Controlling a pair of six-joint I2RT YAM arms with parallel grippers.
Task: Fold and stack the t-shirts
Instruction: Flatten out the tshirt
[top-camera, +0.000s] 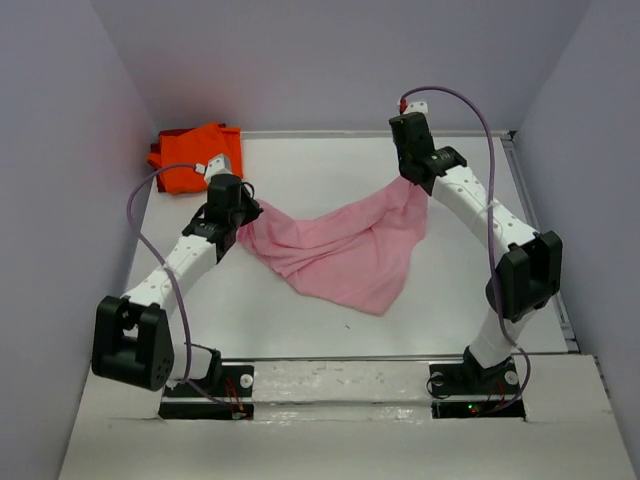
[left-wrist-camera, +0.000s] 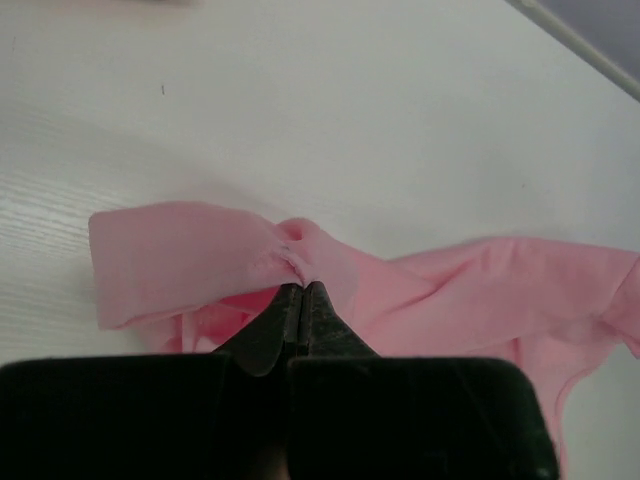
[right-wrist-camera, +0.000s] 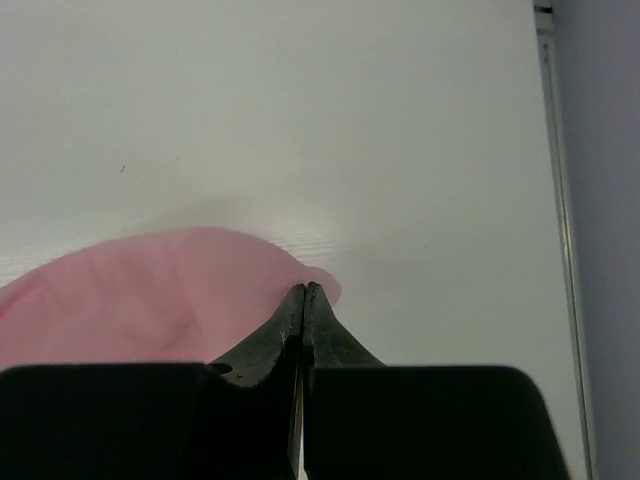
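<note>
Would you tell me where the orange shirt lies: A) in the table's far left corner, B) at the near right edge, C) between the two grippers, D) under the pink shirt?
A: the orange shirt sits folded in the far left corner of the table.

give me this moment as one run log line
left gripper: shut on pink t-shirt | right gripper: shut on pink t-shirt | pink t-shirt: unfolded, strung between grippers | orange t-shirt: folded, far left corner
</note>
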